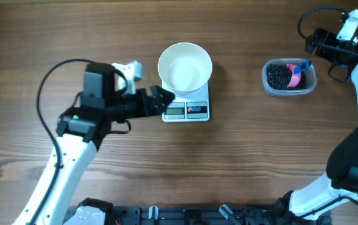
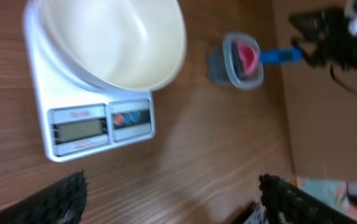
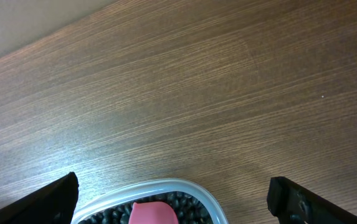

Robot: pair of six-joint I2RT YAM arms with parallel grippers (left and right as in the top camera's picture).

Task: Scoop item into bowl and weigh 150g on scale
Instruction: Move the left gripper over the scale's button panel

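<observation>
Beans [image 1: 280, 76] are lying with the pink scoop [image 1: 297, 76] in the tub [image 1: 289, 92] just ahead of the wide-open right claw [image 3: 175, 200], seemingly lined up for the scoop, while the bowl [image 1: 185, 67] is sitting empty on the scale [image 1: 187, 110] just before the open, empty-handed left claw [image 2: 172, 202].

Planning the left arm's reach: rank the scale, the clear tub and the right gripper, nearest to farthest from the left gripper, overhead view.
1. scale, at table centre, just beside the left gripper.
2. clear tub, far to the right.
3. right gripper, beyond the tub, top right.
</observation>
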